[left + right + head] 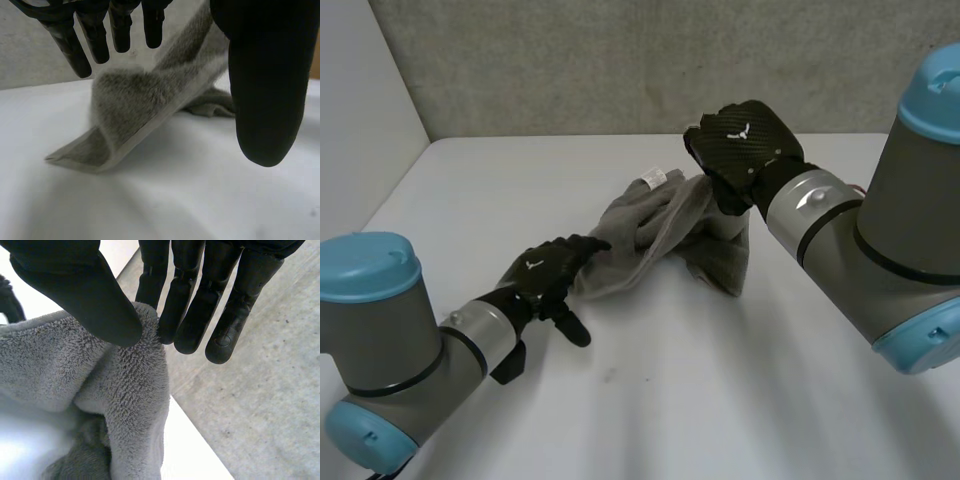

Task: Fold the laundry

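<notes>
Nearest to us, in the lower left of the head view, sits the left arm (390, 340), its grey joint and light-blue cap low over the white surface (720, 390). It reaches up and to the right. The left hand (542, 276) lies low with its back upward, fingers stretched toward the lower left edge of the grey cloth (655, 240) and thumb pointing down at the surface. In its own wrist view we see the fingers straight and a little spread, just above the cloth's hem, with the thumb well apart from them. This hand is open and grips nothing. We cannot tell whether its fingertips touch the cloth.

The cloth is a fleecy towel in the middle of the frame. Its near hem curls up off the surface by the left hand, and from there it rises toward the upper right. A small white tag (653, 179) shows at its upper edge.

Right of centre, the right hand (745, 140) is raised above the surface, back toward us. In its wrist view the thumb pinches a fold of cloth against the fingers. More cloth hangs below it and bunches on the surface. The right arm (895, 240) fills the right side.

A rough grey wall (620, 60) runs across the top, with a plain white panel (360, 90) at the upper left.
</notes>
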Controlling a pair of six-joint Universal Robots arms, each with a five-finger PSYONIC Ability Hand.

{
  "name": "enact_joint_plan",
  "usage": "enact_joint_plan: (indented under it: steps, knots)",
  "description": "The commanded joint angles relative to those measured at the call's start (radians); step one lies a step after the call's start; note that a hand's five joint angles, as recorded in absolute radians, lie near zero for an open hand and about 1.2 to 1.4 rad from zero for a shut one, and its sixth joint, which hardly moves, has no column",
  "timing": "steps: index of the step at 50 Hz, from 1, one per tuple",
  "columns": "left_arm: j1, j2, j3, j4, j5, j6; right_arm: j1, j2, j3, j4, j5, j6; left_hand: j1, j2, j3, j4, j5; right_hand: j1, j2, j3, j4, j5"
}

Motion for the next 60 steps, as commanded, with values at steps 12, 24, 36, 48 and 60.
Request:
enact_joint_plan:
  steps: [12, 24, 36, 48, 60]
  knots:
    - [-0.101, -0.227, 0.19, 0.063, -0.082, -0.043, -0.002, -0.009, 0.063, 0.003, 0.0, 0.065, 0.59, 0.591, 0.59, 0.591, 0.582, 0.437, 0.23, 0.218, 0.207, 0.242]
    - [-0.104, -0.296, 0.243, 0.176, -0.118, -0.026, -0.011, -0.053, 0.077, 0.046, 0.001, 0.117, 0.807, 0.808, 0.807, 0.809, 0.799, 0.437, 0.23, 0.218, 0.207, 0.242]
    - [-0.116, -0.282, 0.23, 0.165, -0.115, 0.012, -0.018, -0.072, 0.066, 0.046, 0.001, 0.124, 0.14, 0.142, 0.141, 0.142, 0.133, 0.437, 0.23, 0.218, 0.207, 0.242]
    - [-0.161, -0.257, 0.208, 0.156, -0.116, 0.017, -0.017, -0.073, 0.047, 0.044, -0.002, 0.124, 0.161, 0.162, 0.161, 0.163, 0.153, 0.437, 0.23, 0.218, 0.207, 0.242]
    - [-0.223, -0.337, 0.291, 0.097, -0.124, 0.011, -0.043, -0.073, 0.041, 0.043, 0.0, 0.119, 0.161, 0.162, 0.161, 0.163, 0.153, 0.437, 0.23, 0.218, 0.207, 0.242]
